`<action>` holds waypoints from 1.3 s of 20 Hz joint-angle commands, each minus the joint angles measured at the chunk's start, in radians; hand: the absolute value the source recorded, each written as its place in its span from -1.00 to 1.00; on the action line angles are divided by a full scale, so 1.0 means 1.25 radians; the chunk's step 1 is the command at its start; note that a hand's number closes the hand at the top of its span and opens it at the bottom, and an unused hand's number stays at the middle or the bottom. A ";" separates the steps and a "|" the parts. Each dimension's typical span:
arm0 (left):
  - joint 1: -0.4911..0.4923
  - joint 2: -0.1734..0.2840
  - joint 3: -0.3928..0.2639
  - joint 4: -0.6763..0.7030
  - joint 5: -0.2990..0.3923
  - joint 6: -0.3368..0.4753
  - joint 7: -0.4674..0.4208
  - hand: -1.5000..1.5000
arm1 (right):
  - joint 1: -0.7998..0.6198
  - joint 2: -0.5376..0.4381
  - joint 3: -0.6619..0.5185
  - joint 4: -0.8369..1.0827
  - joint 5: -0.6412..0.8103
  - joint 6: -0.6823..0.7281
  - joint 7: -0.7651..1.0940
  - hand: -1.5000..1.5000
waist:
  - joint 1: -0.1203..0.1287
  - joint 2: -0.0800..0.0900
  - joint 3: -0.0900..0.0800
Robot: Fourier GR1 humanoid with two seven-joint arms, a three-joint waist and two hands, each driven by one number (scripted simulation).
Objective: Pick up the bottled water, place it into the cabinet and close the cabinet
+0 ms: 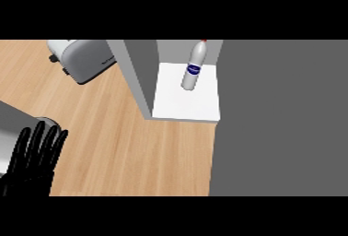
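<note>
The water bottle [194,69], white with a blue label and a red cap, stands upright on the white floor [183,103] of the cabinet, towards its back. No hand touches it. A wide grey panel [279,120], which looks like the cabinet's door, fills the right side of the view and covers the right edge of the white floor. My left hand [34,156] rests open at the lower left, fingers straight and pointing up, far from the bottle. My right hand does not show.
A grey toaster [81,57] sits on the wooden counter [129,147] at the upper left, beside the cabinet's grey left wall [132,73]. A grey shape [17,122] lies behind my left hand at the left edge.
</note>
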 commanded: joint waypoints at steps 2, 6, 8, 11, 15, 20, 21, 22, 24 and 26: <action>0.046 0.044 0.030 -0.024 0.029 -0.055 0.003 -1.00 | -0.016 0.021 0.209 -0.073 0.054 0.004 0.089 1.00 | 0.021 0.005 0.000; 0.059 0.055 0.039 -0.033 0.035 -0.089 -0.008 -1.00 | -0.063 0.024 0.213 -0.070 0.036 -0.020 0.105 1.00 | 0.054 0.015 -0.001; 0.064 0.067 0.049 -0.022 0.038 -0.108 -0.008 -1.00 | -0.087 0.022 0.213 -0.042 0.030 -0.028 0.120 1.00 | 0.069 0.021 -0.002; 0.073 0.091 0.059 -0.036 0.054 -0.147 -0.002 -1.00 | -0.125 0.019 0.195 -0.034 0.029 -0.046 0.144 1.00 | 0.093 0.026 -0.003; 0.069 0.111 0.085 -0.031 0.065 -0.154 0.007 -1.00 | -0.175 0.022 0.196 -0.017 0.013 -0.057 0.163 1.00 | 0.109 0.032 -0.003; 0.060 0.127 0.098 -0.034 0.073 -0.175 0.011 -1.00 | -0.235 0.006 0.169 -0.006 0.015 -0.061 0.188 1.00 | 0.133 0.037 -0.006; 0.055 0.122 0.085 -0.043 0.070 -0.182 0.011 -1.00 | -0.249 0.007 0.168 0.004 0.008 -0.059 0.185 1.00 | 0.139 0.040 -0.006; 0.061 0.130 0.089 -0.028 0.070 -0.192 0.014 -1.00 | -0.262 -0.015 0.156 -0.002 0.024 -0.047 0.194 1.00 | 0.145 0.038 -0.009; 0.051 0.135 0.099 -0.028 0.076 -0.189 0.018 -1.00 | -0.300 -0.039 0.139 -0.007 0.043 -0.029 0.195 -1.00 | 0.153 0.034 -0.011; 0.047 0.139 0.097 -0.026 0.076 -0.194 0.023 -1.00 | -0.332 -0.064 0.115 -0.017 0.034 -0.013 0.190 -1.00 | 0.168 0.038 -0.013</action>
